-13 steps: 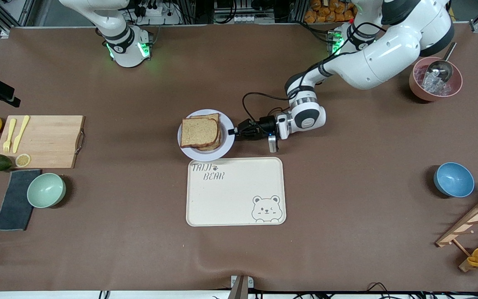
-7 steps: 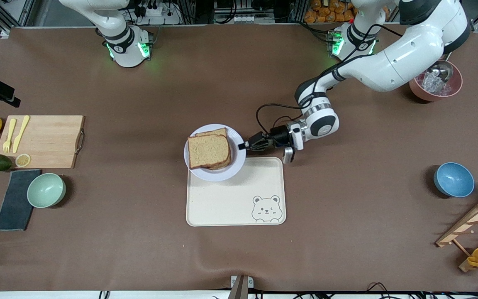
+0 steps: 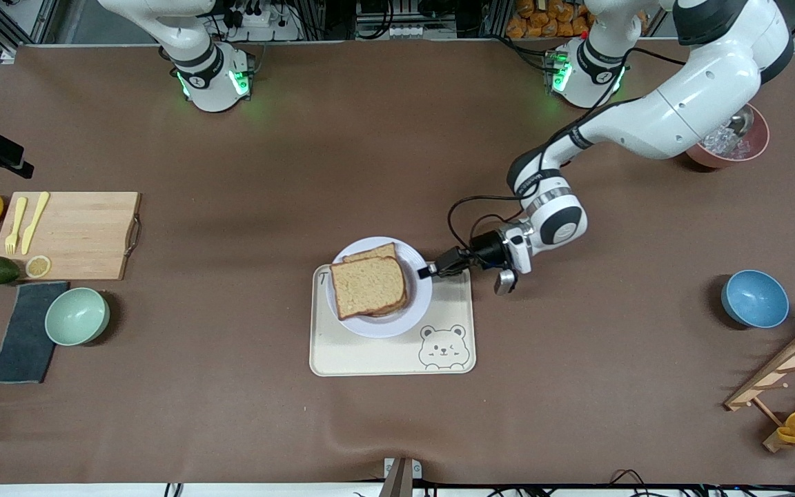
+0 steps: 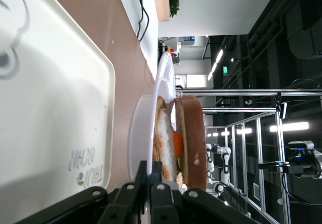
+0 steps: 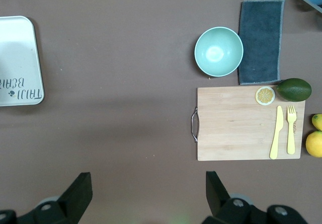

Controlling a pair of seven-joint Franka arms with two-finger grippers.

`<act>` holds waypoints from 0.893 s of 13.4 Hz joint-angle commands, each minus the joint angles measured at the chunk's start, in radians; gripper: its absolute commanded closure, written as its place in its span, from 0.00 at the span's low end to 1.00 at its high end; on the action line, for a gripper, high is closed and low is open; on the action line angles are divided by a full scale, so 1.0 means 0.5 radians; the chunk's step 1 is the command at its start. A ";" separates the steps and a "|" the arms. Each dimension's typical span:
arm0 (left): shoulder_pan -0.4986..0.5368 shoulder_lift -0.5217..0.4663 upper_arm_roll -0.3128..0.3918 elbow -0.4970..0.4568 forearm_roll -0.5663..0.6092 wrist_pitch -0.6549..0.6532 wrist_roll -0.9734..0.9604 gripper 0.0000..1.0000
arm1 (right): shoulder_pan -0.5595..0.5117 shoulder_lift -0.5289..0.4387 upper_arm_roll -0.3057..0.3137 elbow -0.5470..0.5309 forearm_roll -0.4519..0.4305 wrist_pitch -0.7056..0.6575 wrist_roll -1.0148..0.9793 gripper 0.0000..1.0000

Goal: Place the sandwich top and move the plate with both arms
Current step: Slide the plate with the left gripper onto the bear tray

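Note:
The sandwich top (image 3: 368, 286), a speckled brown bread slice, lies on the stacked sandwich on the pale round plate (image 3: 419, 307). My left gripper (image 3: 429, 271) is shut on the plate's rim at the left arm's end. It holds the plate over the cream bear tray (image 3: 370, 353). In the left wrist view the fingers (image 4: 142, 169) pinch the plate's edge (image 4: 143, 128), with the sandwich top (image 4: 193, 133) above an egg layer. The plate seems slightly above the tray (image 4: 50, 108). My right gripper (image 5: 147, 183) is open and empty, high over bare table between tray and cutting board.
A wooden cutting board (image 3: 70, 235) with yellow cutlery, a mint bowl (image 3: 77, 315) and a dark cloth (image 3: 25, 331) lie toward the right arm's end. A blue bowl (image 3: 755, 298), a pink bowl of ice (image 3: 729, 141) and a wooden rack (image 3: 791, 373) stand toward the left arm's end.
My left gripper has carried the plate with the sandwich nearer to the front camera, from the bare table onto the area over the tray. The right arm has not moved.

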 commanded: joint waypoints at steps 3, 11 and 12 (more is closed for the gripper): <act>0.142 0.001 0.073 0.034 0.336 -0.031 -0.217 1.00 | 0.004 0.020 0.001 0.046 -0.018 -0.018 -0.013 0.00; -0.029 0.087 0.328 0.132 0.349 -0.040 -0.193 1.00 | 0.007 0.020 -0.002 0.049 -0.024 -0.015 -0.013 0.00; -0.042 0.093 0.358 0.132 0.352 -0.040 -0.193 1.00 | 0.007 0.020 -0.002 0.049 -0.024 -0.015 -0.013 0.00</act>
